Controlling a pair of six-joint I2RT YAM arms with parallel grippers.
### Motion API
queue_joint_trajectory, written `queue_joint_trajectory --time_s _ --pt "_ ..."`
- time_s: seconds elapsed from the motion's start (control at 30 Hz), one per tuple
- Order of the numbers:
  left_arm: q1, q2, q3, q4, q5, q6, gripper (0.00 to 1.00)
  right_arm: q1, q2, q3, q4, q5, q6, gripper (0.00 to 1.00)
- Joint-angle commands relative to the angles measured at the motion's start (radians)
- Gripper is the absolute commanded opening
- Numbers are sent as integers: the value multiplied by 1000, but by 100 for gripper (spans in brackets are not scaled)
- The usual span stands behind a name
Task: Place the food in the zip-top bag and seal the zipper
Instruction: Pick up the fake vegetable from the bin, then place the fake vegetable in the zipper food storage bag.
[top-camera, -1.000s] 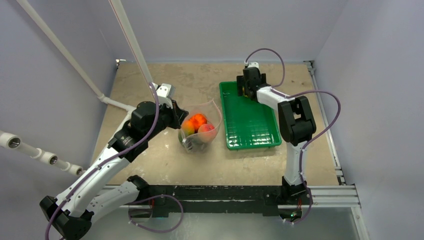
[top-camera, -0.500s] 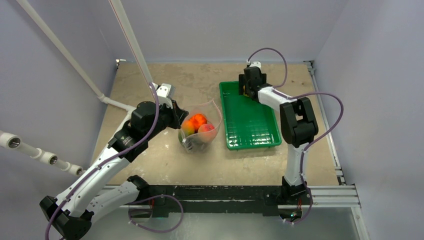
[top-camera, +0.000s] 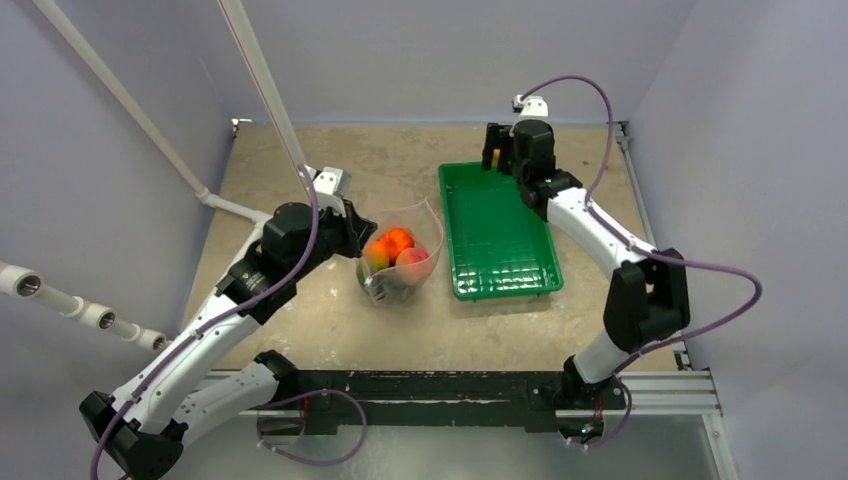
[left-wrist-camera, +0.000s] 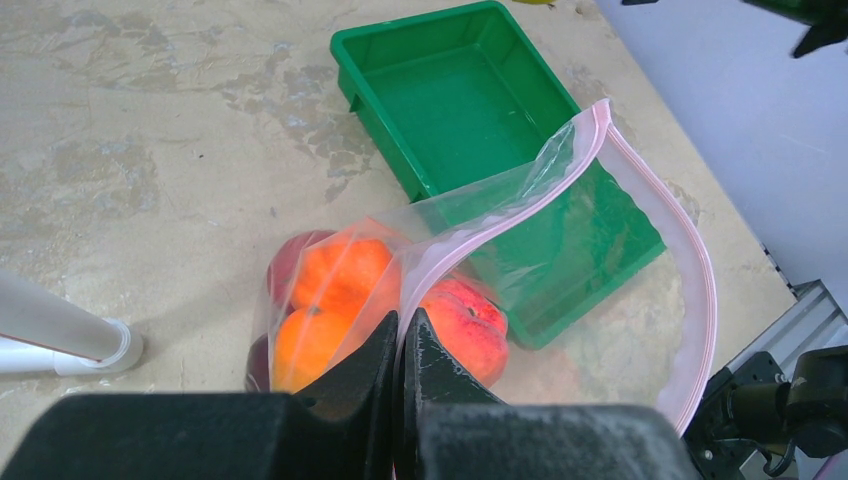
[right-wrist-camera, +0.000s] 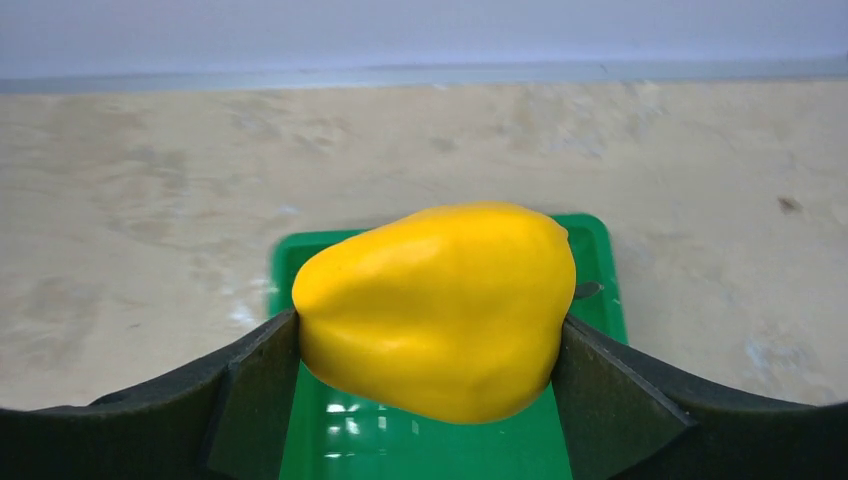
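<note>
Yellow food (right-wrist-camera: 435, 305), clamped in the right hand (top-camera: 497, 160), has the zip-top bag (top-camera: 402, 258) leftward and nearer, left hand (left-wrist-camera: 403, 348) pinching its rim.

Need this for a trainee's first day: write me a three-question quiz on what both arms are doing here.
1. True or false: the bag is sealed.
2. The right tool grips: A) a yellow fruit B) a purple fruit C) nothing.
3. Fill in: the left tool is pinched shut on the bag's ___.

Key: 1 false, its mouth gapes open. 2 A. 3 zipper.
</note>
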Motion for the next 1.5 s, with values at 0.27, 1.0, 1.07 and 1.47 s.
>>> queue_joint_trajectory --time_s 0.27,1.0,1.07,1.47 --pt "4 0 11 10 5 18 0 154 -317 -27 51 -215 -64 65" --pt "4 9 13 7 -4 20 0 476 -497 -57 -67 -458 -180 64" --pt "3 10 13 6 -4 20 0 498 -503 -68 -71 -462 -185 64" --pt "3 8 12 6 -5 20 0 590 -475 -91 -126 -421 -172 64"
